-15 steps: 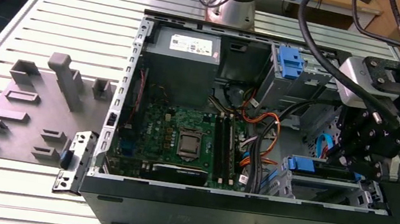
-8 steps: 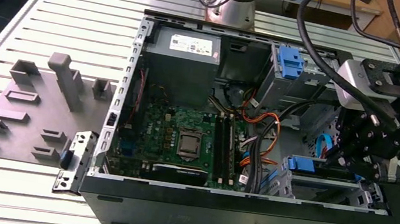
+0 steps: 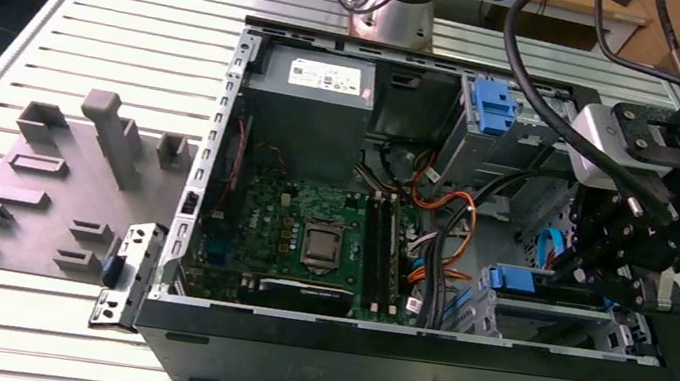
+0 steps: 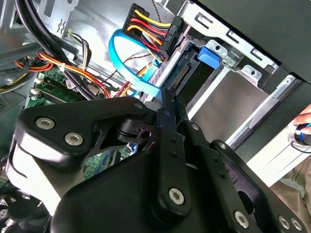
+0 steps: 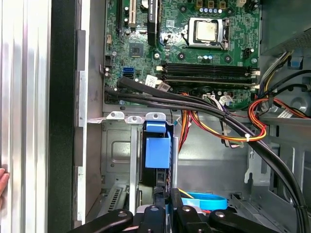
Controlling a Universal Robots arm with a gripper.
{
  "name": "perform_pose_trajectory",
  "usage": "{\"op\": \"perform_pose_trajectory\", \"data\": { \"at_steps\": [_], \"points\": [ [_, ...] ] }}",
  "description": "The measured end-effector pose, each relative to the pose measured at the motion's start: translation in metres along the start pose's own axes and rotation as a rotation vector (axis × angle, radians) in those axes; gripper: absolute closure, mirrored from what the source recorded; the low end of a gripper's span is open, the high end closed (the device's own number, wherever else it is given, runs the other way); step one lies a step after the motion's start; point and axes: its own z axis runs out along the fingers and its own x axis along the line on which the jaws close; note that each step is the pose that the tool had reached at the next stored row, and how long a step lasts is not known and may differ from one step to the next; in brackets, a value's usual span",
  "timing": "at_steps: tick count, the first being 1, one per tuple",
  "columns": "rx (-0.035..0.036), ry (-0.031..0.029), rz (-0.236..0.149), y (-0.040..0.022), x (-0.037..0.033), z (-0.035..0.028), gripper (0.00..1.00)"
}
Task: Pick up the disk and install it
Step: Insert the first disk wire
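- The black multi-link gripper (image 3: 607, 274) hangs inside the open computer case at the exterior view's right, down by the drive bay; its two fingers (image 4: 167, 112) lie close together with a small gap between them, and nothing is pinched between them.
- The fingertips sit right at the rear end of the disk (image 5: 156, 154), a flat drive in a blue plastic bracket standing on edge inside the grey metal drive cage (image 5: 116, 155); whether they touch it I cannot tell.
- In the second wrist view the disk's (image 4: 194, 73) dark connector edge faces out of the slot, with the blue bracket tab just beyond it.
- In the exterior view the blue bracket of the disk (image 3: 519, 280) shows in the lower bay, just beside the gripper.
- A flat light-blue data cable (image 4: 127, 68) and a bundle of red, yellow and orange power wires (image 4: 146, 24) hang loose near the slot, not plugged into the disk.
- Thick black cables (image 5: 194, 104) run across the case above the cage.
- The green motherboard (image 3: 306, 236) lies at the case's middle, a grey power supply box (image 3: 315, 86) beyond it.
- The black computer case (image 3: 421, 375) rests on a slatted metal table (image 3: 65, 48), with a grey fixture plate (image 3: 36, 196) at the exterior view's left.
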Motion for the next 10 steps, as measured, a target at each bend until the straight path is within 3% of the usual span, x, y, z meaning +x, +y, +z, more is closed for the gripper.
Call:
{"op": "perform_pose_trajectory", "data": {
  "at_steps": [10],
  "points": [
    [0.0, 0.0, -0.001, 0.0, 0.0001, 0.0021, 0.84]
  ]
}}
